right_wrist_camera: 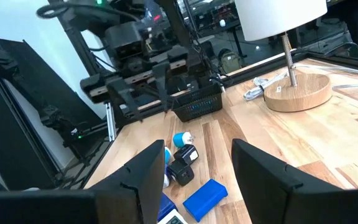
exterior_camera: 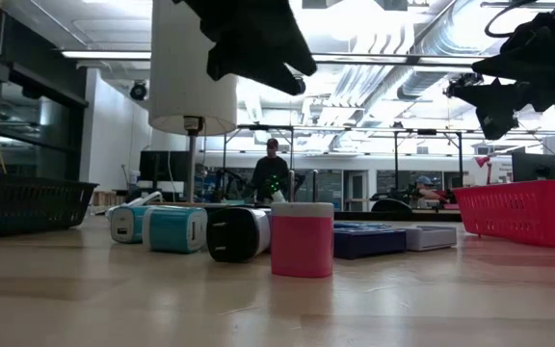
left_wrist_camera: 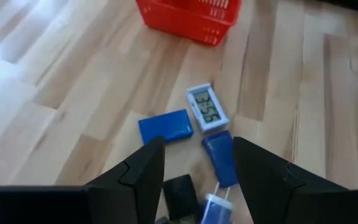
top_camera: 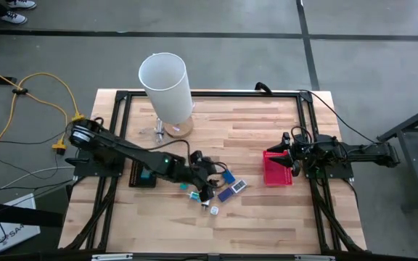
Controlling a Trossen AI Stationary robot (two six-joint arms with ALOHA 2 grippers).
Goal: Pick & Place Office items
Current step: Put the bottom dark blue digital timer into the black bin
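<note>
The left hand (top_camera: 206,183) is held above a cluster of office items on the wooden desk (top_camera: 267,217). Just ahead of it, a blue flat rectangular case (left_wrist_camera: 165,126) and a white digital clock (left_wrist_camera: 205,109) are laid side by side. A blue plug-in charger (left_wrist_camera: 219,158) and a black block (left_wrist_camera: 180,190) are seen beneath it. Well beyond, a red mesh basket (left_wrist_camera: 188,15) is set, with the right hand (top_camera: 285,151) above its edge.
</note>
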